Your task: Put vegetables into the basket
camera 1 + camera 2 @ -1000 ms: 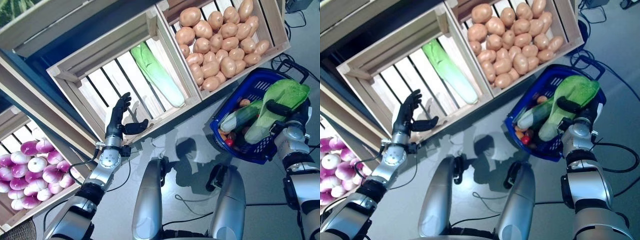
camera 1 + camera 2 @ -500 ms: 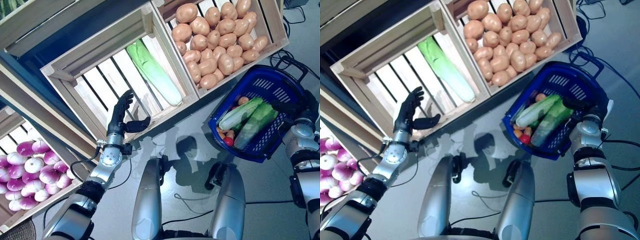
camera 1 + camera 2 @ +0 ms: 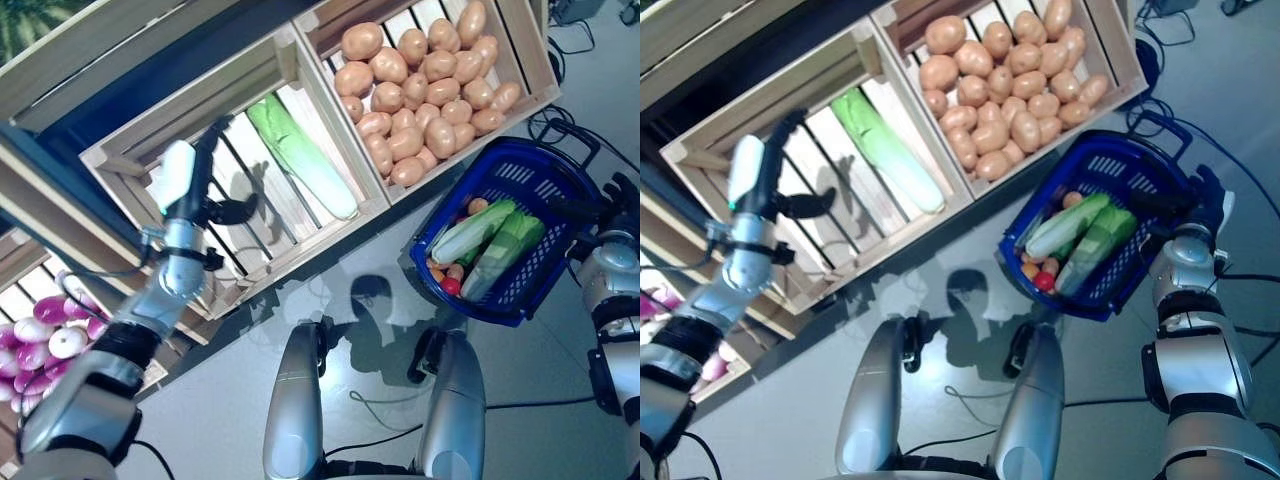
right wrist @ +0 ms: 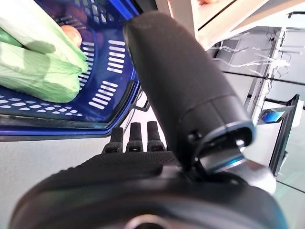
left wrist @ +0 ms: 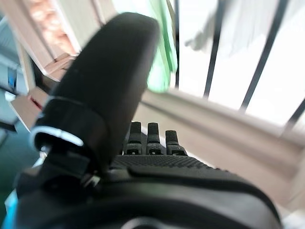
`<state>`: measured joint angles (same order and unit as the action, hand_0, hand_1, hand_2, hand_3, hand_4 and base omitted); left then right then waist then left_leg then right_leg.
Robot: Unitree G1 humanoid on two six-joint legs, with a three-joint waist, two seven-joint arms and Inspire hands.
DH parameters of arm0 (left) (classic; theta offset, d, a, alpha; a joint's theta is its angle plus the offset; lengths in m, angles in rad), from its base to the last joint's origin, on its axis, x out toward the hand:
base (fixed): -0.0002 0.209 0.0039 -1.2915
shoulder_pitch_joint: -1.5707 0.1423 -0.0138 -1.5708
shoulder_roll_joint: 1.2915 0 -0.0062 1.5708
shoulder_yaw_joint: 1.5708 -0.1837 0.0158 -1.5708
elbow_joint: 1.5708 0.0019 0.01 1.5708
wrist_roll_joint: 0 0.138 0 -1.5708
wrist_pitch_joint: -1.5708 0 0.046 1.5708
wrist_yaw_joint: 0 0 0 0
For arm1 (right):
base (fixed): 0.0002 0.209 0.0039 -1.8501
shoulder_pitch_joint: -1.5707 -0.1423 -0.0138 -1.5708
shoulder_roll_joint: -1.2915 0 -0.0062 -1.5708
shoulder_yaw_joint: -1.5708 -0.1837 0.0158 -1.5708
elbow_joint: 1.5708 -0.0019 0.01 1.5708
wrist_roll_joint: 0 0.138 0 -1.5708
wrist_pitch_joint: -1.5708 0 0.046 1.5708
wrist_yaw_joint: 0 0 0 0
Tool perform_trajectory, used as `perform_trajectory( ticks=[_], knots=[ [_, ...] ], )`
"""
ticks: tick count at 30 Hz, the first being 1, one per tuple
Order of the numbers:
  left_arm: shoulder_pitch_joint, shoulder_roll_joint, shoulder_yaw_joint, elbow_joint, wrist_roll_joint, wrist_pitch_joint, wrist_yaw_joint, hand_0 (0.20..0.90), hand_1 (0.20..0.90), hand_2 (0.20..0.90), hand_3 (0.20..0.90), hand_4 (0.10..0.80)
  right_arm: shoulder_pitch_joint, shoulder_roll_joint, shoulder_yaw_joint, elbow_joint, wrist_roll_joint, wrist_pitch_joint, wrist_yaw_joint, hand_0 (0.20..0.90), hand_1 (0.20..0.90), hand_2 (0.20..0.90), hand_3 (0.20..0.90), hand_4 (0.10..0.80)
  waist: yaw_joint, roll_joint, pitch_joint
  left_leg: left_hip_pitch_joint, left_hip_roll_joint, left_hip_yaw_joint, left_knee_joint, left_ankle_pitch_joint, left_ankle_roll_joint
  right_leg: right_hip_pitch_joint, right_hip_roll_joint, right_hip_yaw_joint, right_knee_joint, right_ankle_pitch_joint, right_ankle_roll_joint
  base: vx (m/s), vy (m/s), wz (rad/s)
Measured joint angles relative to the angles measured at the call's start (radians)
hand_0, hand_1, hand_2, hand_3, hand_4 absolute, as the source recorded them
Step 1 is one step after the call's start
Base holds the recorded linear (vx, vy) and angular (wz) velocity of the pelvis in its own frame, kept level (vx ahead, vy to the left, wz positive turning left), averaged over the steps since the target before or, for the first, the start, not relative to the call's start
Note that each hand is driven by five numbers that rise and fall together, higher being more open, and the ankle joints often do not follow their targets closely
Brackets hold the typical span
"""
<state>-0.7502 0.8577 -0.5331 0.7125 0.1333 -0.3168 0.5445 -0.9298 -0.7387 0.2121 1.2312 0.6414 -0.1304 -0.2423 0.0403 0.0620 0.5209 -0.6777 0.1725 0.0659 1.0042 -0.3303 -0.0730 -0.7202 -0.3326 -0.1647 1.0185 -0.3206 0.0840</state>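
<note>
Vegetables: two long green cabbages (image 3: 490, 240) plus small red/orange veg lying in blue basket (image 3: 545, 175) on floor. One more cabbage (image 3: 300, 155) in middle wooden crate (image 3: 130, 155); potatoes (image 3: 420, 85) in adjacent crate. Left robot hand (image 3: 190, 180) open, fingers straight, over middle crate. Right robot hand (image 3: 600, 215) open, empty, beside basket rim.

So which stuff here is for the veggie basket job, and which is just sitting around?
For the job: blue basket with two cabbages inside; cabbage in the crate; left hand raised over that crate, open; right hand beside the basket.

Just around: potatoes; purple-and-white vegetables.
</note>
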Motion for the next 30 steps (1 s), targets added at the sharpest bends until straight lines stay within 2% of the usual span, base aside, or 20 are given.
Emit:
perform_trajectory(
  ticks=[2,4,6,9,11,16,17,24,30],
  knots=[
    [-0.072,0.018,-0.02,0.059,0.084,0.029,0.002,0.9,0.9,0.9,0.9,0.8,-0.019,0.0,0.023,0.004,0.0,0.0,0.026,0.9,0.9,0.9,0.9,0.8,-0.016,0.0,0.0,0.003,0.005,0.011,-0.003,-0.003,0.004,0.0,0.003,0.007,-0.01,0.007,0.008,0.008,0.093,-0.12],
    [-0.158,0.02,-0.09,0.157,0.149,0.042,0.007,0.9,0.9,0.9,0.9,0.8,-0.039,0.0,0.079,0.013,0.004,0.002,0.034,0.9,0.9,0.9,0.9,0.8,-0.026,0.0,0.0,0.008,0.014,0.027,-0.003,-0.006,0.009,-0.001,0.013,0.022,-0.017,0.011,0.015,-0.008,0.072,-0.1],
    [-0.209,0.019,-0.15,0.194,0.212,0.05,0.007,0.9,0.9,0.9,0.9,0.8,-0.042,0.001,0.089,0.014,0.004,0.003,0.047,0.9,0.9,0.9,0.9,0.8,-0.039,0.0,0.0,0.008,0.016,0.032,-0.002,-0.01,0.012,-0.002,0.014,0.025,-0.023,0.012,0.015,-0.004,0.069,-0.09],
    [-0.219,0.018,-0.202,0.204,0.27,0.049,0.007,0.9,0.9,0.9,0.9,0.8,-0.049,0.002,0.117,0.014,0.005,0.004,0.052,0.9,0.9,0.9,0.9,0.8,-0.055,0.0,0.0,0.011,0.018,0.045,-0.001,-0.017,0.015,-0.008,0.015,0.035,-0.024,0.012,0.015,0.005,0.096,-0.09],
    [-0.247,0.014,-0.286,0.25,0.321,0.053,0.001,0.9,0.9,0.9,0.9,0.8,-0.064,0.004,0.133,0.02,0.014,0.005,0.068,0.9,0.9,0.9,0.9,0.8,-0.067,0.0,0.0,0.008,0.018,0.06,0.001,-0.021,0.016,-0.026,0.018,0.055,-0.021,0.013,0.017,0.018,0.117,-0.16],
    [-0.251,0.008,-0.344,0.283,0.404,0.072,-0.003,0.9,0.9,0.9,0.9,0.8,-0.068,0.005,0.155,0.02,0.038,0.005,0.095,0.9,0.9,0.9,0.9,0.8,-0.084,0.0,0.0,0.006,0.021,0.078,0.005,-0.027,0.017,-0.05,0.026,0.08,-0.017,0.018,0.017,0.0,0.066,-0.14],
    [-0.271,0.004,-0.382,0.3,0.407,0.083,-0.012,0.9,0.9,0.9,0.9,0.8,-0.068,0.006,0.158,0.02,0.037,0.005,0.103,0.9,0.9,0.9,0.9,0.8,-0.086,0.0,0.0,-0.001,0.022,0.078,0.008,-0.027,0.017,-0.06,0.03,0.084,-0.014,0.019,0.018,-0.015,0.028,-0.08],
    [-0.33,-0.017,-0.414,0.348,0.427,0.107,-0.023,0.9,0.9,0.9,0.9,0.8,-0.069,0.006,0.161,0.02,0.044,0.004,0.114,0.9,0.9,0.9,0.9,0.8,-0.087,0.0,0.0,-0.056,0.038,0.079,0.056,-0.04,0.012,-0.126,0.044,0.102,0.028,0.017,0.011,-0.028,0.02,-0.08],
    [-0.37,-0.023,-0.484,0.357,0.518,0.131,-0.021,0.9,0.9,0.9,0.9,0.8,-0.07,0.006,0.167,0.019,0.082,0.003,0.115,0.9,0.9,0.9,0.9,0.8,-0.095,0.0,0.0,-0.129,0.052,0.073,0.106,-0.048,0.011,-0.199,0.049,0.106,0.073,0.014,0.006,-0.045,0.017,-0.02]
  ],
)
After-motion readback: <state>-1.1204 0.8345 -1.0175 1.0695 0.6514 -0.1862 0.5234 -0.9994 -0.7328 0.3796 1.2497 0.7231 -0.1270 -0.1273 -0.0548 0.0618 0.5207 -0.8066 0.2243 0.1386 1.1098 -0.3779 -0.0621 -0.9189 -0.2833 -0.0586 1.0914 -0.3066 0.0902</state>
